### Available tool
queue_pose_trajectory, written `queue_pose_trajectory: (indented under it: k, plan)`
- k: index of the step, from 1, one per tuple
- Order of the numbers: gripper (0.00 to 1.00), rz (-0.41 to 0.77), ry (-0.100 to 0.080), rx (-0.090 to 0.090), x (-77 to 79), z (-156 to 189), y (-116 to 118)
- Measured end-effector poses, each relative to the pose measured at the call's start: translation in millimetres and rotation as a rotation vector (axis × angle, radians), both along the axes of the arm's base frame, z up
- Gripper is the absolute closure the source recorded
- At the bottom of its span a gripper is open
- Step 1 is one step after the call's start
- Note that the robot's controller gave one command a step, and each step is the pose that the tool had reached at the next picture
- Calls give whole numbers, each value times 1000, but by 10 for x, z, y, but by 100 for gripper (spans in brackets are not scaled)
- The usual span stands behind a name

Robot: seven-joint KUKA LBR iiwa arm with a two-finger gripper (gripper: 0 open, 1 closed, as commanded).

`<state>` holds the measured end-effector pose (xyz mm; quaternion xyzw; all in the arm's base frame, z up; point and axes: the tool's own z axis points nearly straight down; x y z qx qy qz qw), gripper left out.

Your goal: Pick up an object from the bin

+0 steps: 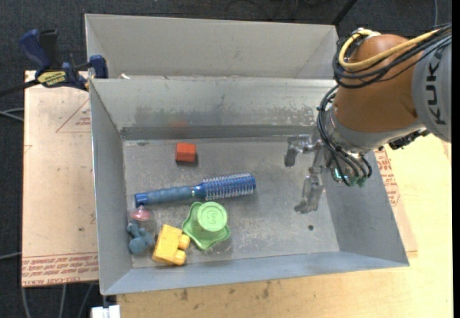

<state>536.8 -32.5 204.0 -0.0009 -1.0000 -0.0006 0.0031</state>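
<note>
1. At 7 to 8 o'clock of the grey bin [108,180], a small heap is seen against the left wall. Judged from how it lies, it was left loose rather than arranged. One grey-blue figure [139,239], one pink-topped piece [141,214] and one yellow block [170,245] are counted there.
2. At 10 o'clock one red block [186,153] is set flat by itself, near the back wall.
3. From 9 o'clock towards the middle one blue hairbrush [195,191] is laid on its side, bristle end to the right. One green cup [207,223] is tipped just below it, touching the yellow block.
4. Six things are counted in all, one of each kind.
5. At 3 o'clock the gripper [302,176] is lowered over bare floor, its fingers spread, with nothing seen between them.
6. No thing has yet been taken. The brush's bristle end is nearest, yet well apart, so a move towards 9 o'clock is judged necessary.
</note>
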Motion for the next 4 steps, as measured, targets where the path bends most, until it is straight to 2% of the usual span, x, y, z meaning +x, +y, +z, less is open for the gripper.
queue_pose_trajectory:
  k: [1,2,3,4]
  plan:
    - [0,-20,-1,3,224,-667,646]
    - [0,-162,-3,0,483,-1336,703]
    - [100,-161,-5,-1,487,-1311,699]
    - [100,-281,-15,0,546,64,716]
